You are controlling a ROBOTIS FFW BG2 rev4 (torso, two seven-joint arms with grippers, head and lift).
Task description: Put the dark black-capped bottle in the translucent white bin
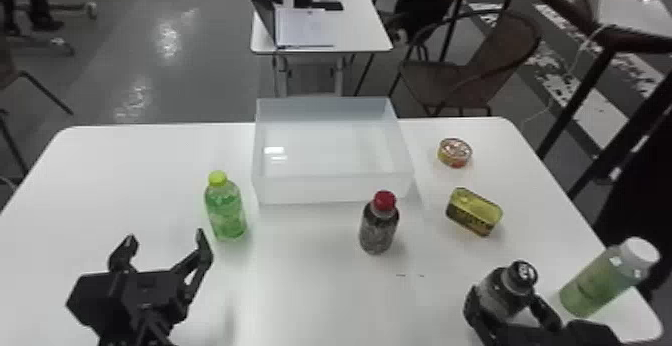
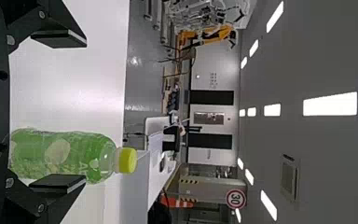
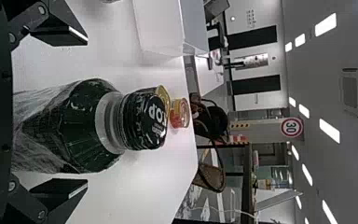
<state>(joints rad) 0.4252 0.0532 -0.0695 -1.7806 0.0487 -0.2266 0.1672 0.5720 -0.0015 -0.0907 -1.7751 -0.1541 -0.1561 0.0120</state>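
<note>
Translucent white bin (image 1: 332,189) on table (image 1: 125,175), left pincer (image 1: 166,236) open, right pincer (image 1: 503,296) open around black-capped bottle (image 3: 84,126)

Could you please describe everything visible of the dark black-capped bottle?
The dark black-capped bottle looks upright at the white table, nearer the robot and farther right than the red-capped bottle. Its black cap bears white lettering; below are a pale, clear-looking neck, glossy dark green shoulders and a greyer, streaky body, seemingly plastic. The right pincer is open around it, one finger clearly apart; contact with the other is unclear. Its base is hidden.
</note>
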